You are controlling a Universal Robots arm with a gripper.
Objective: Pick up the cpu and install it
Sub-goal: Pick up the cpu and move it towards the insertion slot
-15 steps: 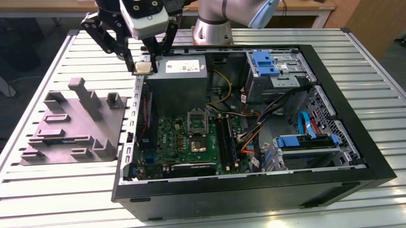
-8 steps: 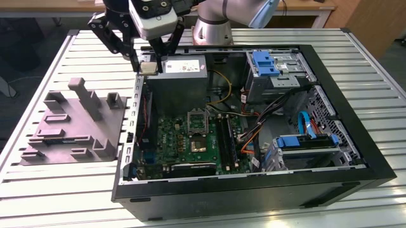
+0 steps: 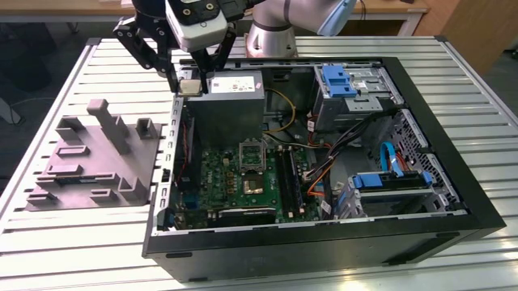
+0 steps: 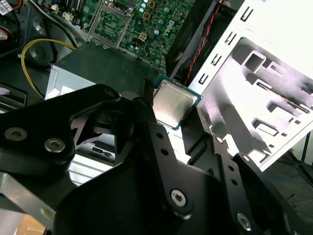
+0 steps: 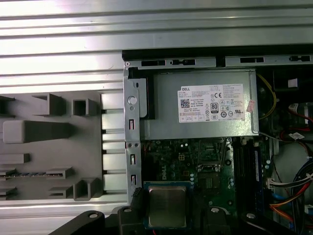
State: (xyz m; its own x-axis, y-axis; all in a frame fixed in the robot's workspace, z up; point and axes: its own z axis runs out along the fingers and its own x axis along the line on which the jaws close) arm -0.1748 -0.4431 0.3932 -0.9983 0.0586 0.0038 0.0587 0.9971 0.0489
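A wide counter of silver aluminium slats [image 3: 486,91] carries everything. On it lies a big black computer case [image 3: 324,245], set on its side and open, so that its inside is seen from above. At the counter's edge behind the case stands the silver-grey robot arm [image 3: 279,27] with a light blue cap. At the exterior view's left of the case, just beside its wall, lies a grey moulded plastic tray [image 3: 89,163] with raised blocks and slots. Inside the case, a grey metal power supply box [image 3: 230,106] with a white label sits in the corner nearest the arm. Next to it lies the green motherboard [image 3: 235,179], and on this board is the silver-framed rectangular socket [image 3: 250,148].

The black pincer [image 3: 191,82] hangs over the case's wall, at the corner of the power supply box on the exterior view's left. It is clenched on the cpu [image 4: 173,104], a small flat square chip with a silvery metal top and a thin rim. In the second wrist view its black fingers [image 4: 156,137] press the chip on two opposite edges. The cpu is in the air, its metal top turned toward the wrist cameras; it is well apart from the socket.
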